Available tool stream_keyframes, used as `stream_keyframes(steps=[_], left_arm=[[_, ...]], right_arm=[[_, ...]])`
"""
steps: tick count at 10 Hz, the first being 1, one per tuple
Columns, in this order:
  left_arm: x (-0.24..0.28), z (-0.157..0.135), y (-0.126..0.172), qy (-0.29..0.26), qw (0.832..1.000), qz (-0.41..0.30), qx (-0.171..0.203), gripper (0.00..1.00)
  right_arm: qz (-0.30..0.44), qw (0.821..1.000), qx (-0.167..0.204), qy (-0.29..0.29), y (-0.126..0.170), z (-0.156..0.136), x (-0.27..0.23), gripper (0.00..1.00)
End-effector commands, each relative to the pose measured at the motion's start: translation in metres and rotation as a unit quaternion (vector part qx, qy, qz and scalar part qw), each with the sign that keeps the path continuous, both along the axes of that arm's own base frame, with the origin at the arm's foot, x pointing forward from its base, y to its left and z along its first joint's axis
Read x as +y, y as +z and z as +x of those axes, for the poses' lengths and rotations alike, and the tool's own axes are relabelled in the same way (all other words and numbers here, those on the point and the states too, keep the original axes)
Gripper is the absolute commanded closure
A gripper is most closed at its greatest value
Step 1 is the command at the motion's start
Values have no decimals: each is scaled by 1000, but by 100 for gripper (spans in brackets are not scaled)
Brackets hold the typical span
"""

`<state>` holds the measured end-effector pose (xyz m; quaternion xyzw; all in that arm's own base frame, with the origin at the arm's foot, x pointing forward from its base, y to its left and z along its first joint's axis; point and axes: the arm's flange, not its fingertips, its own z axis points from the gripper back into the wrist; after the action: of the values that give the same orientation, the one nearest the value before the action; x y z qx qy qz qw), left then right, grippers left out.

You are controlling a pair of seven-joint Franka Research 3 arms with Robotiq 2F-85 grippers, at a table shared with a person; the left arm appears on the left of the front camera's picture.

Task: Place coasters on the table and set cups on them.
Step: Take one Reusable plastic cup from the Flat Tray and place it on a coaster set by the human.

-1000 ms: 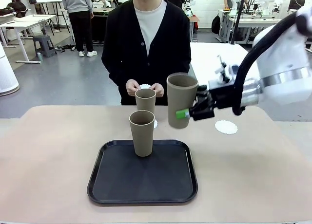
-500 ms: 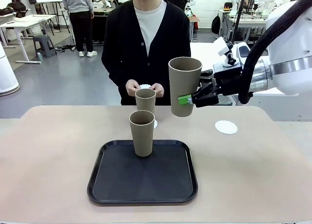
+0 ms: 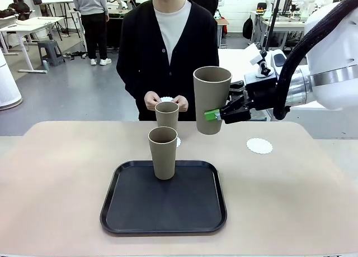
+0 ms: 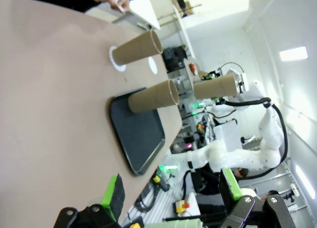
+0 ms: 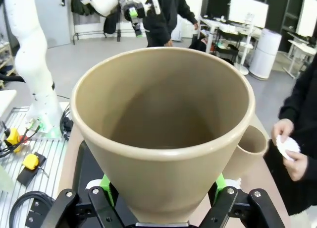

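Cups: three tumblers; the raised cup (image 3: 211, 100) hangs upright in the air above the tray's (image 3: 162, 209) far right corner, clear of the table (image 3: 56, 173)
Cup on tray: the second cup (image 3: 163, 152) stands on the tray near the middle of its far edge, with no coaster under it
Cup served: the third cup (image 3: 166, 116) stands just beyond the tray's far edge on a seated coaster (image 3: 178, 141), whose white rim peeps out at its base
Bare coaster: the bare coaster (image 3: 259, 146) lies flat on the table beyond and to the right of the tray, nothing on it
Spare coaster: the spare coaster (image 3: 166, 99) is in the person's hands (image 3: 152, 100), beyond the tray and off the table
Right gripper: the right gripper (image 3: 215, 116) is clamped on the raised cup's lower wall, a green pad on either side
Left gripper: the left gripper (image 4: 172, 191) has its jaws spread wide with nothing between them, well apart from the tray
Done: one cup on its coaster; a second coaster laid
Left, as I judge it: lower the raised cup onto the bare coaster, lay the spare coaster, then move the tray cup onto it
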<state>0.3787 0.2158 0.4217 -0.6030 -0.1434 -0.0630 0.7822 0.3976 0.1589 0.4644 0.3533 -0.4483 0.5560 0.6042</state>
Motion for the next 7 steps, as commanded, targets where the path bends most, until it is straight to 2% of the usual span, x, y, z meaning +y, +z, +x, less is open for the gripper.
stream_keyframes(steps=[1, 3, 4, 5, 7], left_arm=[[0, -2, 0, 1, 1000, 2, 1, 0], [0, -2, 0, 1, 1000, 2, 1, 0], [0, -2, 0, 1, 1000, 2, 1, 0], [0, -2, 0, 1, 1000, 2, 1, 0], [0, -2, 0, 1, 1000, 2, 1, 0]], right_arm=[[14, 998, 7, -53, 6, 39, -60, 17], [23, 993, 26, -115, 3, 64, -133, 17], [-1, 991, 27, -132, 4, 71, -166, 17], [-3, 987, 37, -159, 9, 73, -191, 17], [3, 981, 35, -192, 17, 77, -225, 17]])
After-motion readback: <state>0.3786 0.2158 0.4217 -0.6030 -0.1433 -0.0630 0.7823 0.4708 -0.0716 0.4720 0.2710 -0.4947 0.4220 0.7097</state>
